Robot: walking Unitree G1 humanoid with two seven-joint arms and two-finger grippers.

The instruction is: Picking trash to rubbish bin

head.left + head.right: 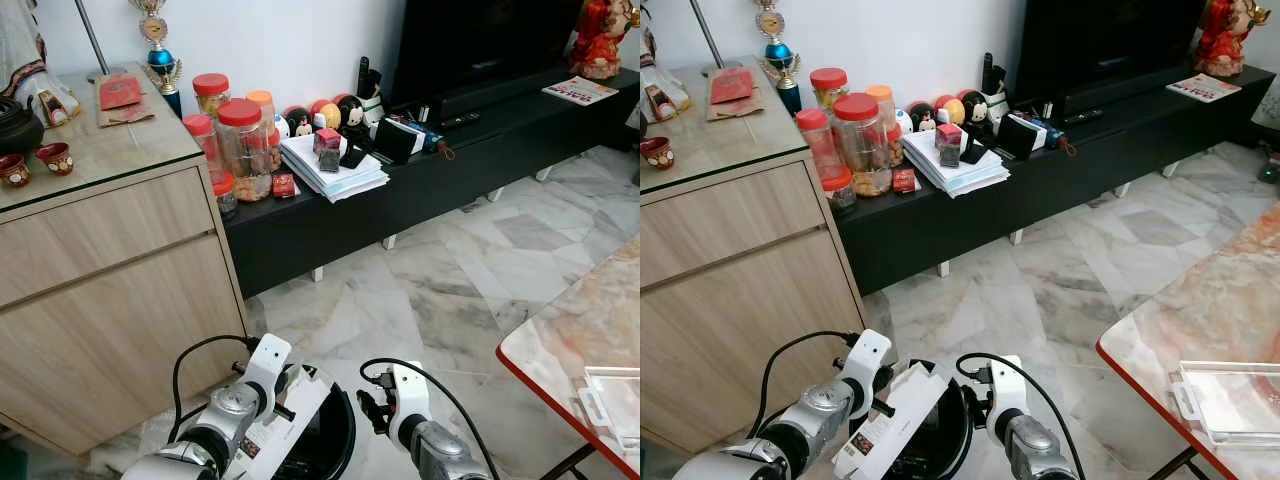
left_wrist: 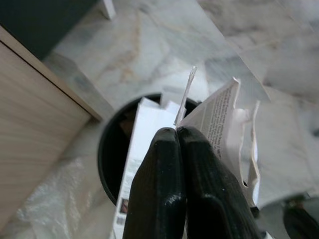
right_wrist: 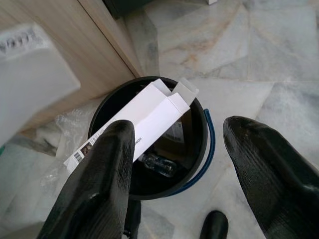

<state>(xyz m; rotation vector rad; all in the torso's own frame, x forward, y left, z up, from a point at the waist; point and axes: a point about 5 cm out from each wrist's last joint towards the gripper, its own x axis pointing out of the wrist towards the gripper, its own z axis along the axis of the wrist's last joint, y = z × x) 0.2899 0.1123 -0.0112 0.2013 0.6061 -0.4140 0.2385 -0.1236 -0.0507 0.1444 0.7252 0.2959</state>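
White carton [image 3: 144, 122]: laid across the rim of the black bin [image 3: 199, 149] (flaps open). Crumpled paper [image 2: 224, 119] is pinched by the left gripper [image 2: 177, 132]. The right gripper [image 3: 179, 149] is held spread above the bin.

White carton [image 3: 144, 122] across bin mouth [image 3: 199, 149]; wooden cabinet [image 1: 110, 290] close alongside.

Glossy veined marble floor tiling [image 1: 450, 290] is being shown beside a matt pale wood-grain cabinet [image 1: 110, 290]; a smooth white cardboard box [image 3: 144, 122] is being seen across a black plastic bin [image 3: 199, 149].

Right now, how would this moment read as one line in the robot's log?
left hand: shut on crumpled paper | right hand: open above black bin | carton: lying across bin rim, not dropped in
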